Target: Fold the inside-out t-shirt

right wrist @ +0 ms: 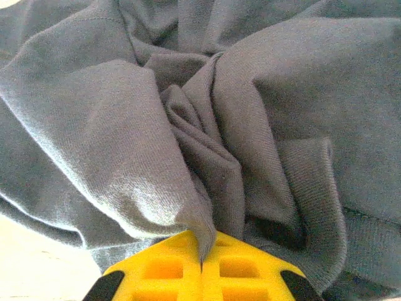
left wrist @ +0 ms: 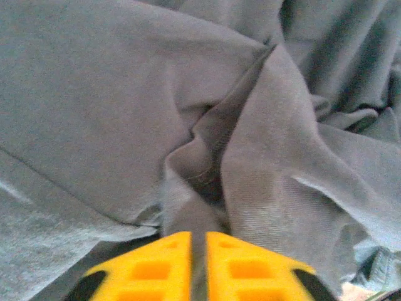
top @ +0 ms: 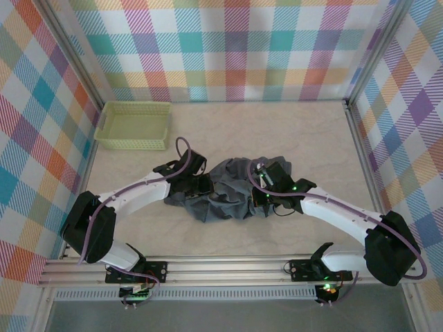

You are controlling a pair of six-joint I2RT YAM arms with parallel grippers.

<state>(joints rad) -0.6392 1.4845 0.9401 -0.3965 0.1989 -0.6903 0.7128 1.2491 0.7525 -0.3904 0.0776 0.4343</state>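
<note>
Fingers first, from the left. My left fingers (top: 202,184) are drawn together until just a thin slit is left between the yellow pads. From the left wrist, those fingers (left wrist: 198,236) have a ridge of grey cloth running down into the slit, but they are still closing, not yet pinched on a fold of the inside-out t-shirt (left wrist: 94,113). They sit over the shirt, well in from its edge on the side facing the green basket (top: 131,144).

The basket stands at the far left of the bench (top: 228,128). The inside-out t-shirt (top: 225,190) lies to the right of the basket and nearer to my bases, well apart from it. It is a crumpled slate-grey heap, bunched into deep wrinkles rather than spread flat.

My right fingers (top: 259,196) are at the side of the heap turned away from the basket. From the right wrist, those fingers (right wrist: 202,243) are pressed fully together, with a pointed tuck of the t-shirt (right wrist: 94,125) caught in the seam between the pads and folds fanning up and away from the pinch. A pale strip of bench shows at the lower left of that view.
</note>
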